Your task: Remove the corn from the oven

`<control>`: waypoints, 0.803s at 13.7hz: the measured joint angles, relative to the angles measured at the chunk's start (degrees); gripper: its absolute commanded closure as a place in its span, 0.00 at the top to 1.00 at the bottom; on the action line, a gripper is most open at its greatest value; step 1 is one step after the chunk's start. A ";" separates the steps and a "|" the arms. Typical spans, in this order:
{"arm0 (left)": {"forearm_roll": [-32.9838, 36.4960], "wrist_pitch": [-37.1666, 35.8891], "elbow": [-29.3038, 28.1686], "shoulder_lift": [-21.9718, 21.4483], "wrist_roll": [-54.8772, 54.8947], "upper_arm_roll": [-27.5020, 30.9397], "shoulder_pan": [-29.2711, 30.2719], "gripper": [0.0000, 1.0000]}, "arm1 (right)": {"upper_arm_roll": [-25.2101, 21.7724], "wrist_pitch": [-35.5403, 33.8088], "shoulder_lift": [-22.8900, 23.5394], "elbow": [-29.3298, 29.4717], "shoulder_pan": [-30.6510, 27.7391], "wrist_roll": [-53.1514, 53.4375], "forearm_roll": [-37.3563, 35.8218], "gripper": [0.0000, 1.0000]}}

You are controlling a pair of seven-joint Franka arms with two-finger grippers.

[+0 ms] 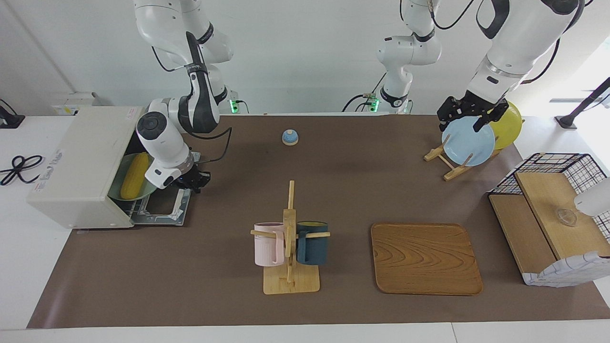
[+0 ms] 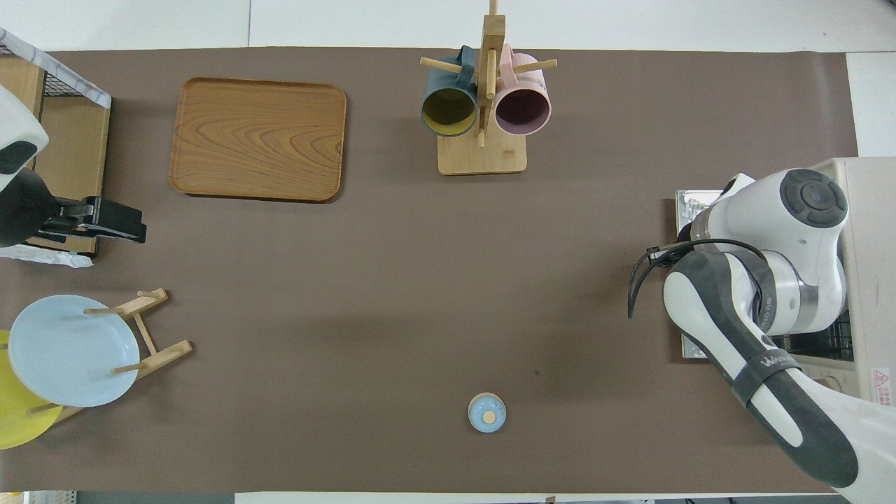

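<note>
Your oven [image 1: 78, 166] is a boxy cream shell at the right arm's end of the worktop [image 1: 333, 157], door dropped flat. The slim, smooth yellow corn [image 1: 134, 175] lies inside on a green plate [image 1: 116, 190], partly hidden by the right arm. The right gripper [image 1: 193, 180] hangs over the door, fingers clenched, holding nothing. The left gripper [image 1: 469, 114] hovers high up by the wooden crate, fingers released.

Corn [image 1: 134, 175] on plate [image 1: 116, 191] in oven [image 1: 78, 166], at right arm's end, nine o'clock of mug rack [image 1: 289, 238]; tray [image 1: 424, 258] at rack's three o'clock.
</note>
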 measured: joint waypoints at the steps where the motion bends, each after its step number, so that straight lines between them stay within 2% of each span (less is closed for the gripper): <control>1: 0.00 0.00 0.00 0.00 0.00 0.00 0.00 1.00 | -0.16 -1.41 -0.74 0.41 -0.02 0.00 0.00 0.00; 2: 0.00 0.00 0.00 0.00 0.00 0.00 0.00 1.00 | -0.37 -2.98 -1.77 0.68 -0.07 0.00 -0.01 0.00; 3: 0.00 0.00 0.00 0.00 0.00 0.00 0.00 1.00 | -0.63 -4.88 -2.99 0.91 -0.16 0.00 -0.05 0.05; 4: 0.00 0.00 0.00 0.00 0.00 0.00 0.01 1.00 | -0.90 -7.07 -4.39 1.16 -0.41 0.00 -0.16 0.21; 5: 0.00 0.00 0.00 0.00 0.00 0.00 0.01 1.00 | -1.09 -9.36 -5.95 1.41 -0.92 0.00 -0.56 0.43; 6: 0.00 0.00 0.00 0.00 0.00 0.00 0.01 1.00 | -1.18 -10.92 -7.39 1.47 -1.61 0.00 -1.34 0.48; 8: 0.00 0.00 0.00 0.00 0.00 0.00 0.01 1.00 | -1.24 -11.92 -9.13 1.35 -3.65 -0.39 -3.32 0.39; 11: 0.00 0.00 0.00 0.00 0.00 0.00 0.02 1.00 | -1.31 -11.76 -9.27 0.50 -5.93 -2.37 -3.81 0.38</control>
